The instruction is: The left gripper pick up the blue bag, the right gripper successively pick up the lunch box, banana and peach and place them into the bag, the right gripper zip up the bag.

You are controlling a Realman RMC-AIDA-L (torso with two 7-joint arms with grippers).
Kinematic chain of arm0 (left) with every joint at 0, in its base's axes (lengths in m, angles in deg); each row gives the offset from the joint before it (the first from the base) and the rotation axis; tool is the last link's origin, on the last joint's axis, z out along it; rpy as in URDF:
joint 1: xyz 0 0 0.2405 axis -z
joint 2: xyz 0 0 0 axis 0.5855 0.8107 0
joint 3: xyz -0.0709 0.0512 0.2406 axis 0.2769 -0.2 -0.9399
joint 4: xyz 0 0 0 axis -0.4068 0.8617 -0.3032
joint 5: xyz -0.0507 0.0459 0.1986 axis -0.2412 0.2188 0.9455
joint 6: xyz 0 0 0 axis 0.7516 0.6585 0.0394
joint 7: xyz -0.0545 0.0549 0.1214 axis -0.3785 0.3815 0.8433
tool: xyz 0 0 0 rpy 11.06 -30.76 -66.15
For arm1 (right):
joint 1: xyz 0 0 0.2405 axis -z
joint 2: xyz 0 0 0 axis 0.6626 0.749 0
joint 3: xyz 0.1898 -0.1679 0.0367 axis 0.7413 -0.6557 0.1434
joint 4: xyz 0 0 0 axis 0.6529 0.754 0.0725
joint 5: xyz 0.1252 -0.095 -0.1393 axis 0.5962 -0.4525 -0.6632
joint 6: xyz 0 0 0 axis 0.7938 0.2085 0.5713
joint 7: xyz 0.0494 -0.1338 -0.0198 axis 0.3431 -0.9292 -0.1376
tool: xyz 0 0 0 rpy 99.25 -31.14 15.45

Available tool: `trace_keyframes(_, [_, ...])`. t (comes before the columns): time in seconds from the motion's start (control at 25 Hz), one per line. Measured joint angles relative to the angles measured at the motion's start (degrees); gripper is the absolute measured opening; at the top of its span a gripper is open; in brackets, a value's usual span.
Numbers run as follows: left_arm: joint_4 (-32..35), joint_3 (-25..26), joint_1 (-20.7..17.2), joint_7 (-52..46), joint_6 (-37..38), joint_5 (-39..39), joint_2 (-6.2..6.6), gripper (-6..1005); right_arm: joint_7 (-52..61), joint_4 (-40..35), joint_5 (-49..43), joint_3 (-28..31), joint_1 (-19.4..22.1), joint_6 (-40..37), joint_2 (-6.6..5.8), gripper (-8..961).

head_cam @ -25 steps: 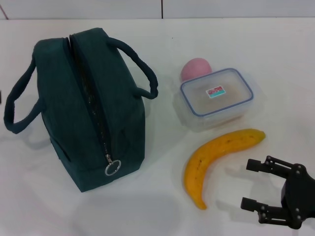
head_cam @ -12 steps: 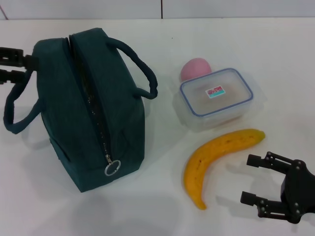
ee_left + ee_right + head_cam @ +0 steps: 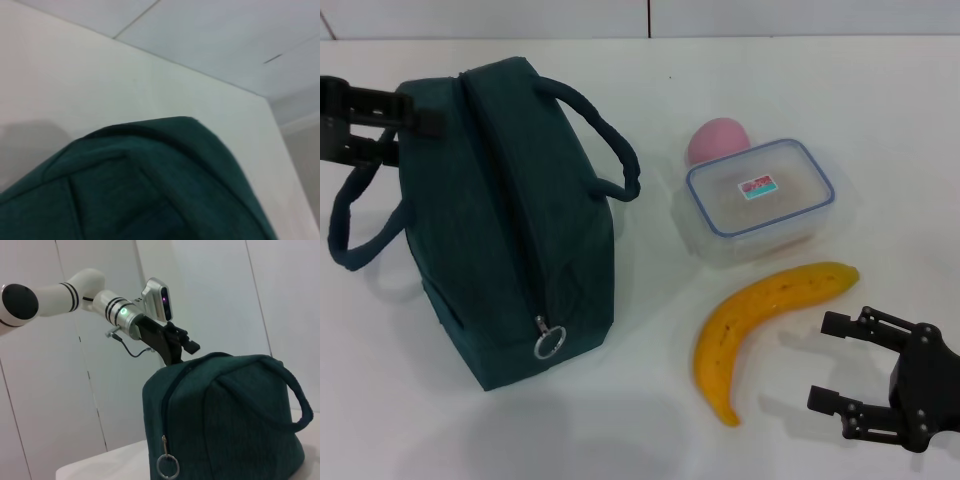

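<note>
The blue bag (image 3: 505, 215) stands upright on the white desk (image 3: 620, 430) in the left half of the frame, with its zipper open and the ring pull (image 3: 549, 343) hanging at the near end. The left gripper (image 3: 408, 128) is at the upper left, at the bag's far top corner beside one handle; its fingers are apart and hold nothing. The right gripper (image 3: 835, 362) waits open at the lower right, near the banana (image 3: 760, 325) but not touching it. The lunch box (image 3: 758, 200) lies above the banana, and the peach (image 3: 716, 140) is just behind it
</note>
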Motion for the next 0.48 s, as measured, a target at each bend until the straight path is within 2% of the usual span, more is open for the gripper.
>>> trace_keyframes(0.32, [0.0, -0.6, 0.9, 0.5, -1.4, 2.9, -0.93, 801, 0.0, 0.1, 0.0, 0.0, 0.0, 0.4, 0.00, 760])
trace_keyframes(0.48, [-0.2, -1.3, 0.7, 3.9, -2.3, 2.9, -1.34, 789, 0.0, 0.1, 0.0, 0.0, 0.0, 0.4, 0.00, 758])
